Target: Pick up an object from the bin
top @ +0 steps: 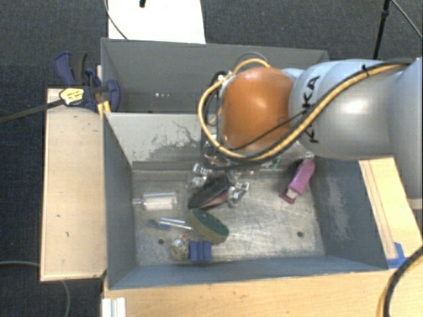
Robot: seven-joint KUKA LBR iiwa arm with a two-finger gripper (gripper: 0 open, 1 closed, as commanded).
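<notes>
Arm (360, 111) is reaching in from the right, with the orange wrist cover (254, 111) sitting over the back-centre of the grey bin (119, 197) and a yellow-black cable (218, 147) looping around it. Gripper (219, 181) is hanging just below the cover, low over the bin floor near the middle. It is sitting directly over 1 dark, flattish black object (209, 193) that is lying tilted on the floor, and its metal parts are showing on both sides of that object. Grip state: cannot tell whether it is released or clenched, since the cover is hiding most of the mechanism, so I am not calling this a grasp. Just in front of the black object, 1 dark green round pad (209, 224) is lying flat, touching or nearly touching it. 1 blue block (200, 251) is resting near the front wall, with 1 small brownish lump (178, 247) right beside it on its left. 1 thin blue pen-like stick (169, 224) is lying left of the green pad. 1 clear plastic tube (156, 201) is lying further left, apart from the gripper. 1 purple-pink oblong piece (299, 177) is lying on the right side of the floor, well apart from the rest.
</notes>
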